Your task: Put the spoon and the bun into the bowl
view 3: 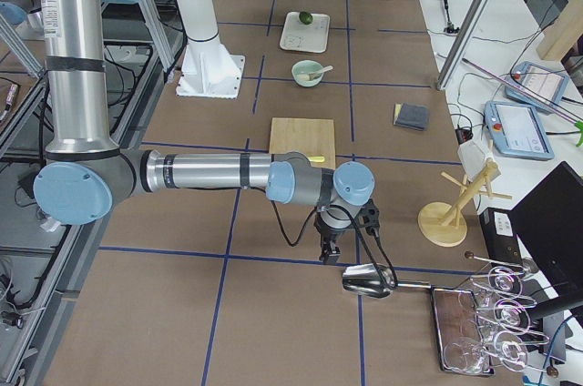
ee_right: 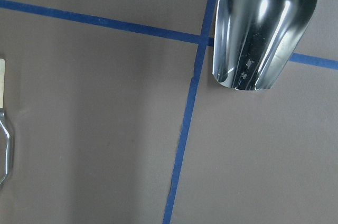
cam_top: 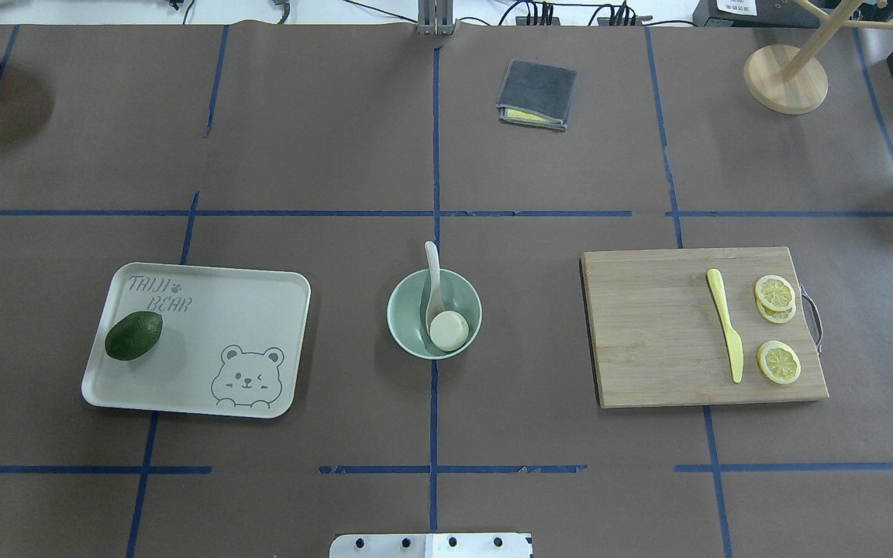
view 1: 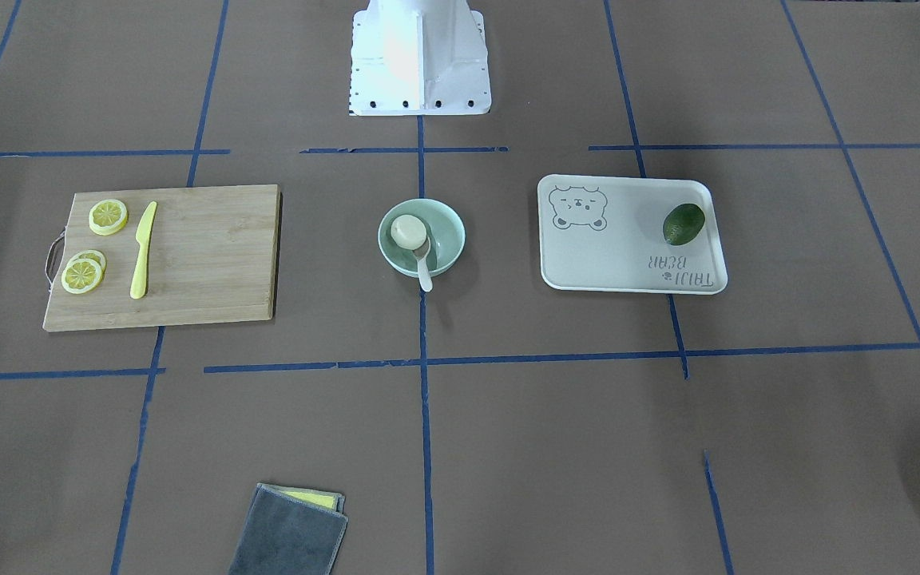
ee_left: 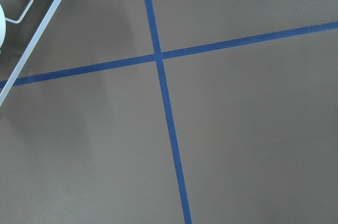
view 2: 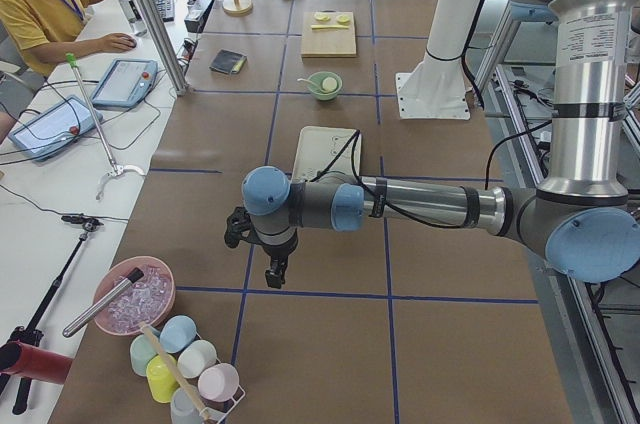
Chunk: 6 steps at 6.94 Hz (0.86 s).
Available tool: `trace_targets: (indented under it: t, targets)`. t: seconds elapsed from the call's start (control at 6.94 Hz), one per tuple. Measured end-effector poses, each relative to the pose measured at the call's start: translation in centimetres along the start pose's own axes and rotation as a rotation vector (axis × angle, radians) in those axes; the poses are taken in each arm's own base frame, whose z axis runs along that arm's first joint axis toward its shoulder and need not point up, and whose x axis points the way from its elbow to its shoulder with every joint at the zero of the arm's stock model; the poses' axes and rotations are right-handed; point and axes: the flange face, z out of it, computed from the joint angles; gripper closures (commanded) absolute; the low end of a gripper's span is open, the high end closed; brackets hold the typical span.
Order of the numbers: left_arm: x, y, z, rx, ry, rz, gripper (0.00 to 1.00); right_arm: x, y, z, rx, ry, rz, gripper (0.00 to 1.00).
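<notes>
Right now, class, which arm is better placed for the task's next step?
Neither: bun and spoon already sit in the bowl, at the table's middle; left gripper and right gripper hang far off at opposite ends.

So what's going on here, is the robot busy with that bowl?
Nothing is being handled right now. The bun and the spoon both lie in the green bowl, the spoon's handle poking out over the rim. The left gripper and the right gripper hang above the table at its two ends, far from the bowl; the job looks done.
</notes>
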Motion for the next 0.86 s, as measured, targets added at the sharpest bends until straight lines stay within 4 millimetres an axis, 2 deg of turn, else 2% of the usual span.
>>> trace_targets:
  t: [0.86]
  targets:
    - [-0.34,0.44,-0.22,0.007,-0.018,-0.087,0.00,-0.38,-0.61,-0.52,0.010,0.003,-0.002,0.00]
